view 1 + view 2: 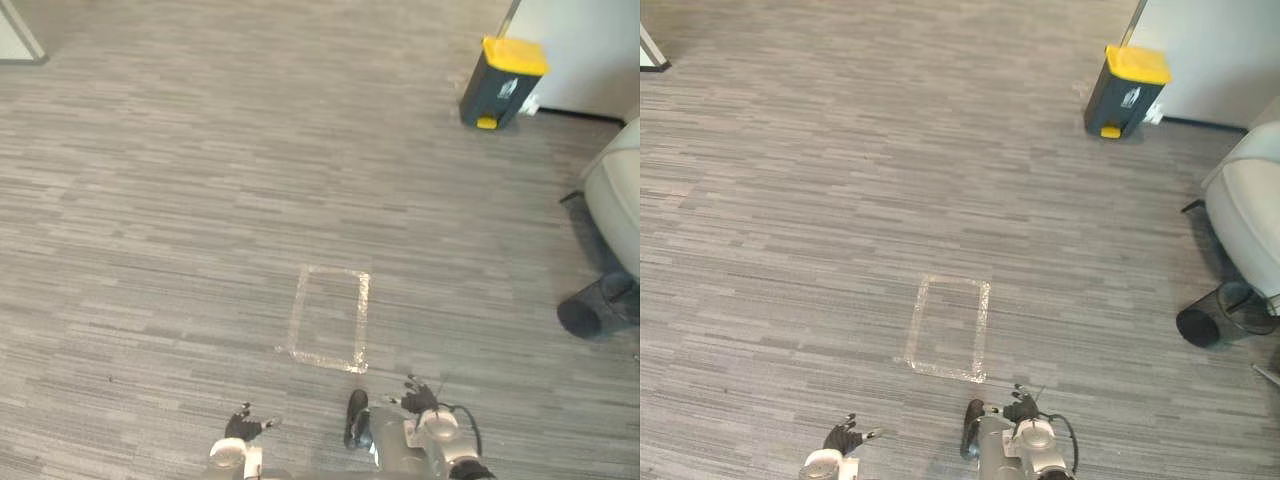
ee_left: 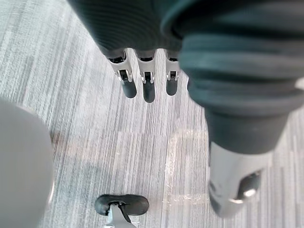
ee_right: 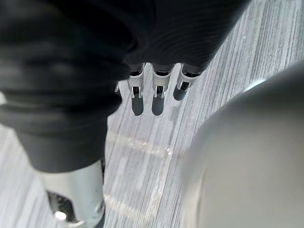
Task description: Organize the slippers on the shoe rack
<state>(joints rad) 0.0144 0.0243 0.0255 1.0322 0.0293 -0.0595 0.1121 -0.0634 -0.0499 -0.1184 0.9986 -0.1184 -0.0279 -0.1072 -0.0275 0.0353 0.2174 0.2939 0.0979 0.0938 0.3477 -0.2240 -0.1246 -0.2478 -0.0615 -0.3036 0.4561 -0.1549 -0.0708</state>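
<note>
Locating the slippers comes first: where they and the shoe rack stand cannot be told. Expect light, soft footwear; pinch the heel rim or strap. Left robot hand [image 1: 243, 425] and right robot hand [image 1: 418, 396] hang uncurled, empty, over the floor [image 1: 200, 200] by a taped rectangle [image 1: 328, 317].

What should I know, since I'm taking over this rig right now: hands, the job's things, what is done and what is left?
Left hand: open, empty, low over the floor.
Right hand: open, empty, also low.
Job's things: I cannot tell from these pictures where the slippers or the shoe rack are. Ahead lie grey carpet with a tape rectangle, a yellow-lidded bin by the far wall, and a black wastebasket beside a white chair on the right.
Done: nothing that shows.
Left: probably everything. Find the slippers and the rack first.
</note>
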